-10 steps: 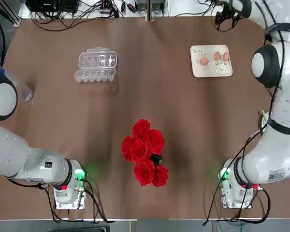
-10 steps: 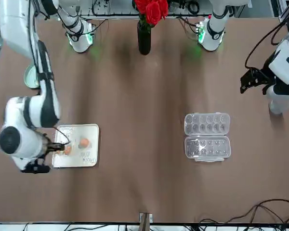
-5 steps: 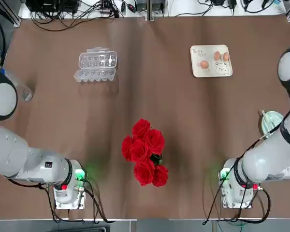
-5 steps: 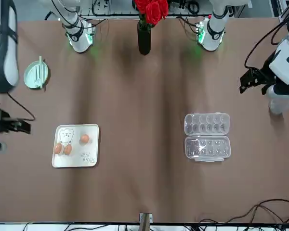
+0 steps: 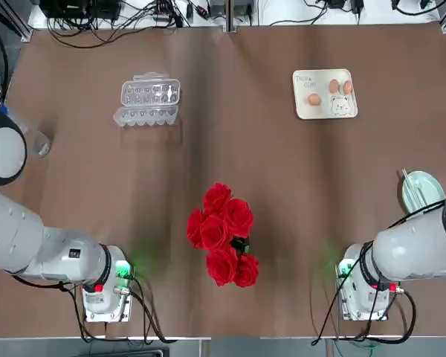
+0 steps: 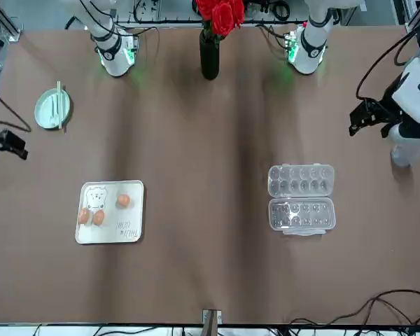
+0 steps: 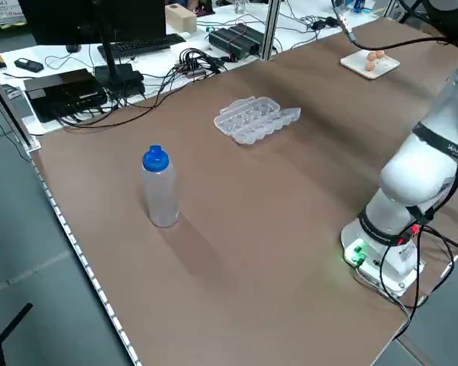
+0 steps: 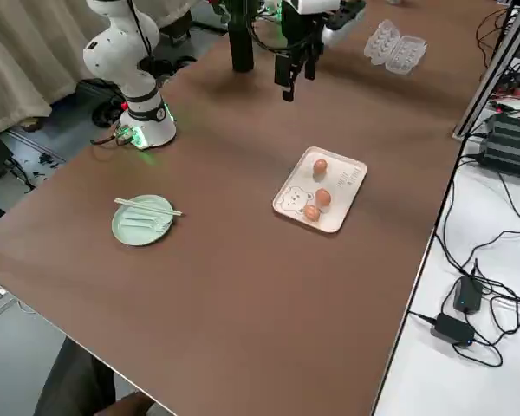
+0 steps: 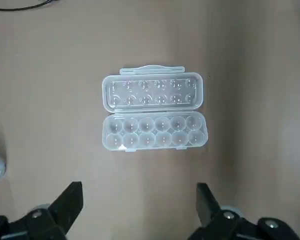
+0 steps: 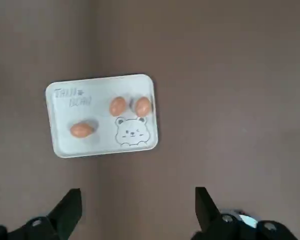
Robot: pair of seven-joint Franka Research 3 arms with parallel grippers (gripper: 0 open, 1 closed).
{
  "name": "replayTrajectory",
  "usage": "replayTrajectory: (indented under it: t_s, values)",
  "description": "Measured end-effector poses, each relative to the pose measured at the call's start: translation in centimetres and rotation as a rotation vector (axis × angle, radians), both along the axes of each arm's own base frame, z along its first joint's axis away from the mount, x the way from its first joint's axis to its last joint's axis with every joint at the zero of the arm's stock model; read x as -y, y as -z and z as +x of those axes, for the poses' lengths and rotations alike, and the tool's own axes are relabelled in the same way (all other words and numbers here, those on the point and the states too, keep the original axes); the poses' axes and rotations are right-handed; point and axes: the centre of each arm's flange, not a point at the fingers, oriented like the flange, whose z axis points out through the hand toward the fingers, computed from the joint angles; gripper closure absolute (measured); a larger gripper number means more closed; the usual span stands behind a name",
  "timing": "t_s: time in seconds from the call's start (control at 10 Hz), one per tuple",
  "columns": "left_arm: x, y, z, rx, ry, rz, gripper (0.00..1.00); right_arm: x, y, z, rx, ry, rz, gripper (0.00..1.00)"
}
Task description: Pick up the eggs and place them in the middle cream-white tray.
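Observation:
Three brown-orange eggs (image 5: 333, 86) (image 10: 118, 106) lie on the cream-white tray (image 5: 312, 112) (image 6: 112, 189) (image 10: 97, 145) at the far right of the table, two side by side above the bear drawing and one apart near the lettering. High above and well clear of the tray hangs my right gripper (image 10: 137, 205) (image 6: 10, 143), open and empty, out by the table's right edge. At the table's left edge my left gripper (image 9: 139, 200) (image 6: 357, 122) hangs open and empty, high over the egg carton's side of the table.
A clear plastic egg carton (image 5: 149, 99) (image 9: 154, 114) lies open at the far left. Red roses in a dark vase (image 5: 224, 234) stand near the middle front. A pale green plate (image 5: 420, 190) sits at the right edge, a blue-capped bottle (image 7: 160, 187) at the left.
My right arm has drawn back from over the tray toward the table's right edge and higher up. The eggs lie still on the tray. The left arm has not moved.

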Motion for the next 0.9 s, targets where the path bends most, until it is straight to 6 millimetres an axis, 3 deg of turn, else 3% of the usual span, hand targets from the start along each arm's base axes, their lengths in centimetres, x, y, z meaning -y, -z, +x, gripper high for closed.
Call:
replayTrajectory:
  t_s: [0.3, 0.5, 0.9]
  values:
    - [0.0, 0.0, 0.0, 0.0, -0.001, 0.002, 0.0, 0.3, -2.5, -2.3, -0.037, 0.008, 0.027, 0.0]
    - [-0.1, 0.1, 0.1, -0.002, -0.001, 0.002, 0.0, -0.5, -2.2, -3.3, -0.124, -0.029, 0.037, 0.0]
    - [-0.1, 0.1, 0.1, -0.002, -0.002, 0.002, 0.0, -1.1, -1.8, -3.3, -0.147, -0.054, 0.039, 0.0]
